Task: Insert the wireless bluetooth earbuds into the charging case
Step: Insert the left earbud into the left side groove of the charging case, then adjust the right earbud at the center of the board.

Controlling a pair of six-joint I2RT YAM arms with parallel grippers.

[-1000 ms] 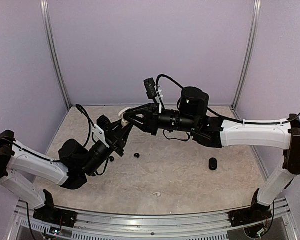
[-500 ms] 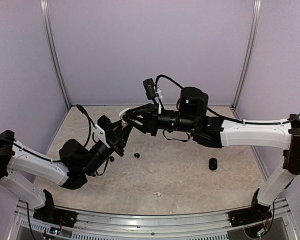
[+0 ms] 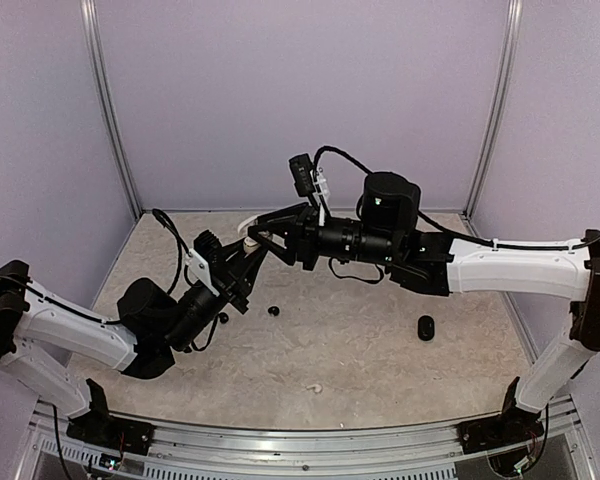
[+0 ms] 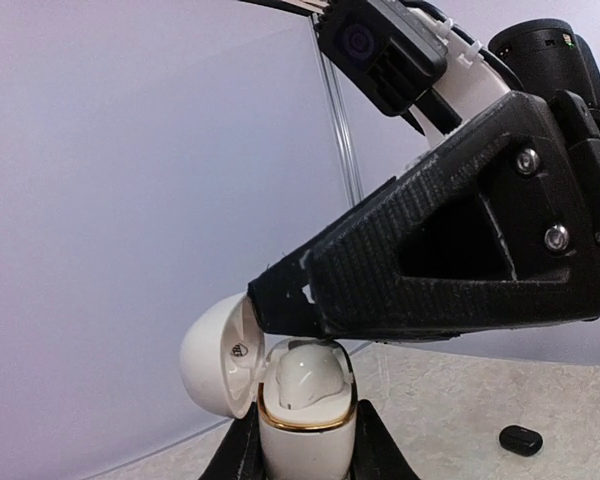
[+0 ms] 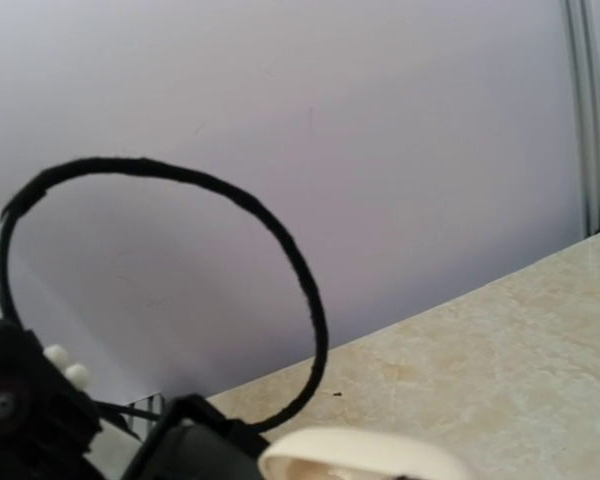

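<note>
The white charging case [image 4: 298, 440] with a gold rim stands upright between the fingers of my left gripper [image 4: 308, 447], which is shut on it. Its lid [image 4: 212, 355] hangs open to the left. A white rounded piece [image 4: 306, 378] sits in the case's well. One black finger [image 4: 420, 260] of my right gripper [image 3: 252, 234] lies just over the case's top; its jaws stand apart around the case [image 3: 247, 227]. Two tiny black earbuds [image 3: 273, 311] [image 3: 223, 318] lie on the table below. The right wrist view shows only the lid's rim [image 5: 365, 458], not its own fingers.
A black pebble-shaped case [image 3: 426, 327] [image 4: 520, 440] lies on the marble table [image 3: 360, 360] to the right. A small white piece [image 3: 313, 388] lies near the front. Lilac walls close in the back and sides. A black cable loop [image 5: 305, 290] arches across the right wrist view.
My right gripper's fingers have spread apart over the case and that arm has drawn back slightly to the right. The left arm and the case have not moved.
</note>
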